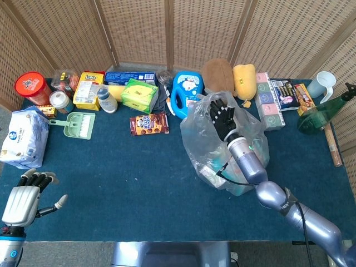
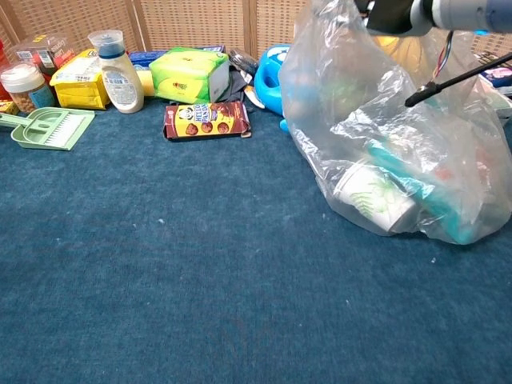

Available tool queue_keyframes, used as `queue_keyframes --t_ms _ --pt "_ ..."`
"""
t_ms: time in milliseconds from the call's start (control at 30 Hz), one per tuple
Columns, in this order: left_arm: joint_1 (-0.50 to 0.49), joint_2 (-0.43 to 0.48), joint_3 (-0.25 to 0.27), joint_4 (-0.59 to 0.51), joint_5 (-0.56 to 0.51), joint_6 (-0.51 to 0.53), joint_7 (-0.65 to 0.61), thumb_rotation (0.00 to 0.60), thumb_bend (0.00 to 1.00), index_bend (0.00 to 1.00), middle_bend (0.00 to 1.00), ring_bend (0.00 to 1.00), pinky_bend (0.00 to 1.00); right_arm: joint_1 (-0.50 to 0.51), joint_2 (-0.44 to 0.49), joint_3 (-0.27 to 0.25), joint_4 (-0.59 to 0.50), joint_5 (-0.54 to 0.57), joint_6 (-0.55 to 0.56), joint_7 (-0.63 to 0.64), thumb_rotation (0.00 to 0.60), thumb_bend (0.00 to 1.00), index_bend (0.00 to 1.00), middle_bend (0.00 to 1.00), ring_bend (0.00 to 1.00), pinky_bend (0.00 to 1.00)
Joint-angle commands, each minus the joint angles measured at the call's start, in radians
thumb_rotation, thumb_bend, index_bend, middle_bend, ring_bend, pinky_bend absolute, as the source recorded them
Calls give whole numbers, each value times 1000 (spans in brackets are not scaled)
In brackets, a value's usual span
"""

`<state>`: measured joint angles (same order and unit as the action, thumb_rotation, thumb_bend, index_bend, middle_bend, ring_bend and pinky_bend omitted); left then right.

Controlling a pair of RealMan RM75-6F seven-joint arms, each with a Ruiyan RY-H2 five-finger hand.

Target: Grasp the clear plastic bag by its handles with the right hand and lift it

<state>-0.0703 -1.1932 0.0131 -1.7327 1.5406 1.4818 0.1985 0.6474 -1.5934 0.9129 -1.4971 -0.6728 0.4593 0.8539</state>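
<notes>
Step in hand: lift phase, just begun. My right hand (image 1: 222,119) is up at the top of the clear plastic bag (image 1: 219,153), fingers open, palm up, with the film hanging over the hand at the bag mouth. I read that as hooked under the handles, though the handles themselves are hard to pick out through the crumpled plastic. In the chest view the bag (image 2: 384,152) is pulled tall and taut at the top, with the hand mostly cut off at the upper edge.

Bag location: right of centre on the table (image 1: 128,189), roughly 3 o'clock from table middle. The blue detergent bottle (image 1: 185,92) sits just beside it at 11 o'clock, the brown plush (image 1: 218,72) behind it at 12. Bottom of the bag looks to be resting on the blue cloth in the chest view; the contents, a white cup (image 2: 374,196) and teal items, sag low inside.

Left hand (image 1: 25,200) is parked at 8 o'clock near the table's near edge, fingers apart, holding nothing.

Next move, my call: straight vertical pull until the base clears the table. Keep the hand steady, as the load hangs low and the film could slip. Avoid drifting toward 11 o'clock, since the bottle is close enough to get swept.
</notes>
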Motion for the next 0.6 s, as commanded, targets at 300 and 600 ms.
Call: queue_keyframes --t_ms 300,600 --pt "-3 -5 1 0 5 -6 0 2 211 391 315 266 132 -104 26 3 -93 -289 70 21 56 364 167 284 283 271" --pt "-7 -3 1 -4 10 -9 5 0 211 391 315 266 132 -131 54 -139 -84 -534 261 -152 54 368 170 284 274 228"
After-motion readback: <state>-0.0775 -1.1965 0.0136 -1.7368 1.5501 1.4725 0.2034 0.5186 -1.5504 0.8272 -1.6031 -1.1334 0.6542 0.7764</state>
